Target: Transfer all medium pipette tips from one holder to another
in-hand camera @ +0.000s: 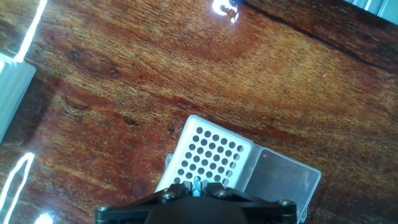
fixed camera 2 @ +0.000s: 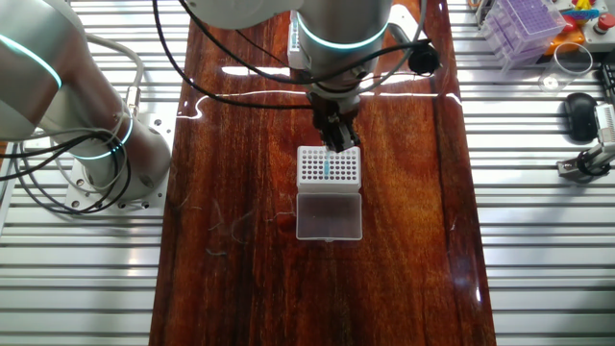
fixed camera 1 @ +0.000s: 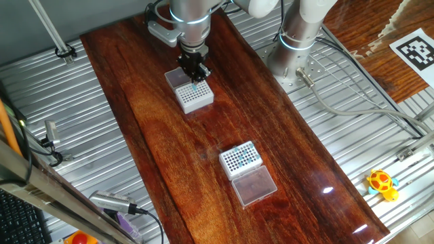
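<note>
Overhead, the gripper [fixed camera 1: 195, 76] hangs above a white rack [fixed camera 1: 194, 97] at the far end of the wooden table [fixed camera 1: 156, 135], its fingers pinching one teal pipette tip [fixed camera 1: 195, 87] upright, long axis vertical, narrow end apparently down (the tip is tiny in every view). Its lower end sits just at the hole grid. A second rack [fixed camera 1: 241, 158], dotted with teal tips, stands well apart, clear lid [fixed camera 1: 253, 185] hinged open.

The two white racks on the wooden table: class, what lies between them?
Nothing: in one fixed view, only bare wood lies between the rack under the hand and the rack with its lid open.
</note>
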